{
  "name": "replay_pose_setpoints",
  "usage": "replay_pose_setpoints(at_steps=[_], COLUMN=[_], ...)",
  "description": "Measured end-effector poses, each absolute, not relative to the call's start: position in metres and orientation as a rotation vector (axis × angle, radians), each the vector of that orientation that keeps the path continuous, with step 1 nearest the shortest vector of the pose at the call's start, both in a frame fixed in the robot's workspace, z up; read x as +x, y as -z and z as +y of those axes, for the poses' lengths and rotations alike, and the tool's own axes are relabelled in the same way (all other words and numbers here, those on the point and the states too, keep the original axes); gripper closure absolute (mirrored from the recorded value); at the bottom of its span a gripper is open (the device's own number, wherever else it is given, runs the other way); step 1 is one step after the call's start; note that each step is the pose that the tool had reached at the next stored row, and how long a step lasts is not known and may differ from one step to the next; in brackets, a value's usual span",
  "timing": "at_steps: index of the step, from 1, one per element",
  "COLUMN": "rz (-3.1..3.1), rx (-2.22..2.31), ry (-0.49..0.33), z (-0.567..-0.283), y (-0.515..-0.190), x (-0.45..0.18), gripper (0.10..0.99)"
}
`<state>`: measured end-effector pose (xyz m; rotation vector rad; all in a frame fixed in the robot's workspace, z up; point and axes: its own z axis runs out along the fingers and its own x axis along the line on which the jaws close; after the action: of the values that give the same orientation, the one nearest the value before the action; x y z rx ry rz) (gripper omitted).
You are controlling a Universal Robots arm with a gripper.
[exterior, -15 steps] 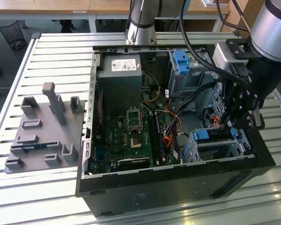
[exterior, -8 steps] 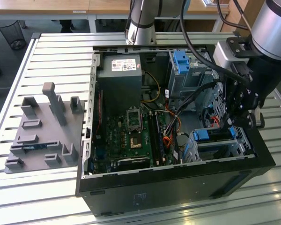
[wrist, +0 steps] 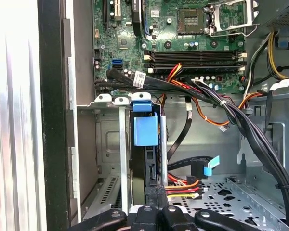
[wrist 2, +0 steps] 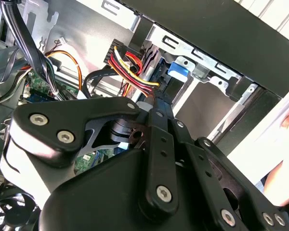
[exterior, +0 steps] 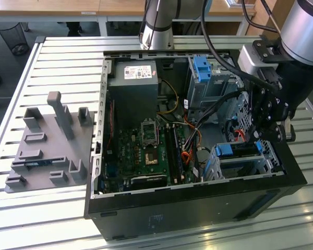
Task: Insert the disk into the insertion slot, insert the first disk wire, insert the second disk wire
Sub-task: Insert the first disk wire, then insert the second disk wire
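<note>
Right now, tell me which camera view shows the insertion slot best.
The exterior view: the insertion slot appears nearly whole, from above, with the blue-framed disk in it. The first wrist view gives a close look at its wall and top flanges; the second wrist view catches a strip of its flange.

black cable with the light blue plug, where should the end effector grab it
Likely at the light blue plug, down through the case's open side: it is the stiff end, free above the perforated floor; the black cable would flex.
</note>
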<state>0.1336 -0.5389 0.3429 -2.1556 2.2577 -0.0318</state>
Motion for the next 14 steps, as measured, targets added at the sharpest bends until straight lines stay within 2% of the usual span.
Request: replay_pose_setpoints(at_steps=[14], rz=[2.26], rx=[-2.158], ry=[0.037], z=[-0.5389], y=[-0.3436], x=[0.1306], gripper=[0.98])
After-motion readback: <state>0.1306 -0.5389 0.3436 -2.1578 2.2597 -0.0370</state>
